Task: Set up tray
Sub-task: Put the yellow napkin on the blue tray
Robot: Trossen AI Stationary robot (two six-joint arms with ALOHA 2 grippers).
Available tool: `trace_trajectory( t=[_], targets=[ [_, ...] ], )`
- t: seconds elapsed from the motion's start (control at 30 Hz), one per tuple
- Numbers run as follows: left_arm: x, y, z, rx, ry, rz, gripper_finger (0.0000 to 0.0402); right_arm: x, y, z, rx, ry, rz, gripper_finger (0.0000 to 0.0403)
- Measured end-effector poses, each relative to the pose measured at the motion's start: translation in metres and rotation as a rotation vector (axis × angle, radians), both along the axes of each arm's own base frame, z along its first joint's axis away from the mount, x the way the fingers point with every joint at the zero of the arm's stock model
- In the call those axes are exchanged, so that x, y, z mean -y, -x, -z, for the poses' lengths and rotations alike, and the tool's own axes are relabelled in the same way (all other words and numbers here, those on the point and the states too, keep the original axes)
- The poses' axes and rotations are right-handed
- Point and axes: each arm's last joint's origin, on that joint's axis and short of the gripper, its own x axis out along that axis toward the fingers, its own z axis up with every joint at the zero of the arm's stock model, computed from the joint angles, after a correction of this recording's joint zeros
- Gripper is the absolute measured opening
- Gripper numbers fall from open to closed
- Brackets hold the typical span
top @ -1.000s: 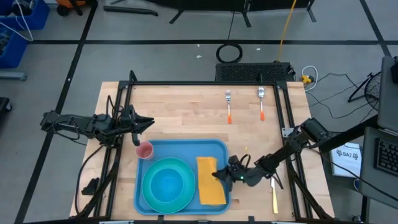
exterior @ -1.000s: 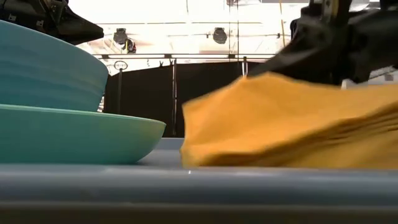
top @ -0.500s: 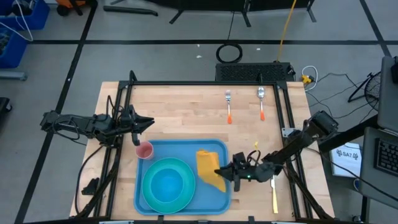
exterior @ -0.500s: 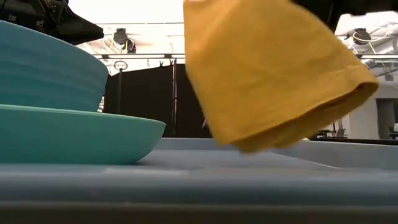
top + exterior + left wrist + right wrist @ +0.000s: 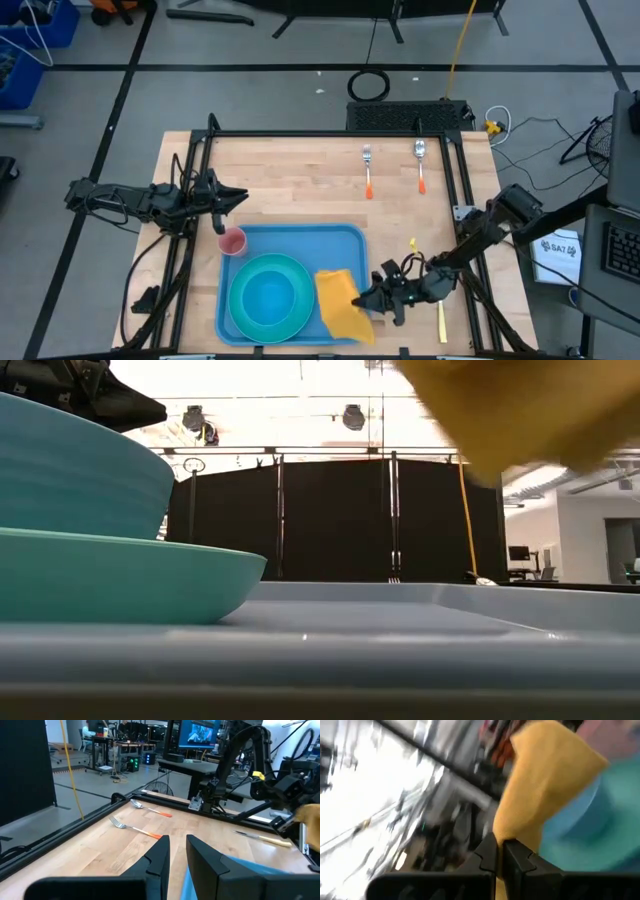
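Down at the near edge of the worktop (image 5: 290,175) lies the tray (image 5: 300,238), flat, its long axis running left to right. On it sits a teal plate (image 5: 270,297) with a bowl. The right gripper (image 5: 372,297) has its jaws clamped on a yellow napkin (image 5: 343,305), lifted over the tray's right end. The left gripper (image 5: 240,197) waits just beyond the tray's far left corner, jaws slightly apart, above a pink cup (image 5: 233,241).

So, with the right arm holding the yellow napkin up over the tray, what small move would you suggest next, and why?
Probably carry the napkin clear of the tray's near right corner and lower it flat. The right gripper is shut on it, and the cloth hangs off the tray surface, well above the rim beside the teal plate. The left gripper waits beyond the tray's far left corner.
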Motion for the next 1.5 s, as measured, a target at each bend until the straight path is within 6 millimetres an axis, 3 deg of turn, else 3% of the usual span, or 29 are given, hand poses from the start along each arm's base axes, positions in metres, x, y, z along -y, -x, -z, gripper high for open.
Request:
trace_trajectory(
  t=[0.1,0.2,0.33,0.43,0.67,0.8,0.9,1.1,1.3,1.5],
  targets=[
    [0.000,0.000,0.000,0.000,0.000,-0.004,0.0067,0.006,-0.009,-0.003,0.084,0.002,0.130,0.0000],
    [0.000,0.000,0.000,0.000,0.000,-0.005,0.0067,0.011,-0.019,0.007,0.141,0.006,0.168,0.0000],
    [0.000,0.000,0.000,0.000,0.001,-0.005,0.0067,0.018,-0.030,0.033,0.086,-0.045,0.142,0.0000],
    [0.000,0.000,0.000,0.001,0.001,-0.005,0.0067,0.018,-0.033,0.035,0.089,-0.093,0.059,0.0000],
    [0.000,0.000,0.000,0.001,0.003,-0.005,0.0067,-0.015,-0.022,-0.003,0.235,-0.068,-0.200,0.0000],
    [0.000,0.000,0.000,0.003,0.003,-0.009,0.0067,-0.034,-0.010,0.015,0.086,-0.040,-0.290,0.0000],
    [-0.001,0.000,-0.001,0.008,0.003,-0.021,0.0067,-0.038,-0.003,0.027,0.020,-0.029,-0.291,0.0000],
    [-0.001,0.000,-0.003,0.026,0.006,-0.021,0.0067,-0.025,0.001,0.038,-0.010,0.035,-0.220,0.0000],
    [-0.001,0.000,-0.003,0.026,0.005,-0.020,0.0067,0.000,-0.005,0.064,-0.204,0.020,-0.137,0.0000],
    [-0.001,0.000,-0.002,0.024,0.004,-0.020,0.0067,0.023,-0.011,0.071,-0.224,0.009,-0.092,0.0000]
  ],
)
